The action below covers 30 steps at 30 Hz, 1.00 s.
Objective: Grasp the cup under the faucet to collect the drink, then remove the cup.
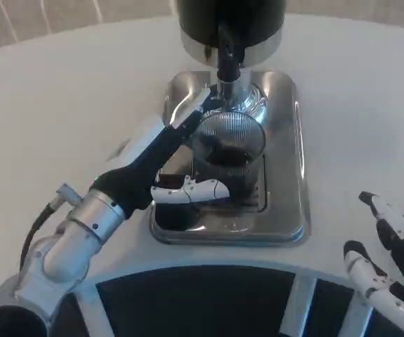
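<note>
A clear ribbed cup (227,151) with dark drink in its bottom stands on the steel drip tray (286,140), right below the black faucet (228,60) of the dispenser (231,24). My left hand (177,158) is wide open at the left of the cup, its fingers toward the far side and the thumb (198,189) toward the near side. My right hand (388,263) waits well above the front right part of the table, fingers apart, holding nothing.
The white table (61,91) spreads to the left and right of the tray. A dark curved panel (194,302) with white struts runs along the bottom of the picture near my body.
</note>
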Available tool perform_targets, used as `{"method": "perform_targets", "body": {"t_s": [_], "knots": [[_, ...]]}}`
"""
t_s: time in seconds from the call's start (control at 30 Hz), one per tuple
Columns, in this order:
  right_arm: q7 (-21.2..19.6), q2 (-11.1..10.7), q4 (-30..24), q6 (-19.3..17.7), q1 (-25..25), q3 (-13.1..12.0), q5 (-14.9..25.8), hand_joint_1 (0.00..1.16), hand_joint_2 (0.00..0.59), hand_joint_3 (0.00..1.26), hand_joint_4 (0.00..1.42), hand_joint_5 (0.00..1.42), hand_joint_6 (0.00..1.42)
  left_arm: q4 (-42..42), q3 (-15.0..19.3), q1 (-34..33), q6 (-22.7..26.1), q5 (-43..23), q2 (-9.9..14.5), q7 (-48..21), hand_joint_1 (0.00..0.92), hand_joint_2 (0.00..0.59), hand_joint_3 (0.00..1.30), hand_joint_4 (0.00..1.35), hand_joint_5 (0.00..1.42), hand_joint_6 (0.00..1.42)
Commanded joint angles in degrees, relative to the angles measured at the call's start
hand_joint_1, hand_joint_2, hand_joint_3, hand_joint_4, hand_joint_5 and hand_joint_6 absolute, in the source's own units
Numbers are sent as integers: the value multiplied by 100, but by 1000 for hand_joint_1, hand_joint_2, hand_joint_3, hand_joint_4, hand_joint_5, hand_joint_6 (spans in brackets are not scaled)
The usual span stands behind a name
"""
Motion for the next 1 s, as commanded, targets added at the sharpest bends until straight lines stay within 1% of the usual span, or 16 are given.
{"method": "perform_targets", "body": {"t_s": [0.03,0.13,0.17,0.23,0.5,0.77,1.0], "knots": [[19,51,-89,45,57,4,14,15,543,5,0,0,0,40,-115,15,152,149,-23,49,400,55,0,77,403,398],[21,59,-106,37,79,2,16,19,545,5,0,0,0,29,-149,15,202,164,-12,99,390,55,0,78,414,401],[23,61,-109,35,86,-1,19,43,552,5,0,0,0,22,-154,15,224,172,-12,118,388,55,0,78,416,401],[14,64,-108,32,97,-9,32,52,553,5,0,0,0,6,-157,15,263,188,-17,160,384,55,0,78,418,412],[0,67,-70,35,86,-20,70,63,551,5,0,0,0,-56,-72,27,250,168,-46,313,382,55,0,87,431,424],[-29,80,66,62,-31,19,93,66,553,5,0,0,0,-23,-47,7,239,152,44,234,382,55,0,88,435,422],[-43,89,133,72,-76,76,74,64,554,9,0,0,0,114,-75,-33,352,172,12,205,382,55,0,89,436,439]]}}
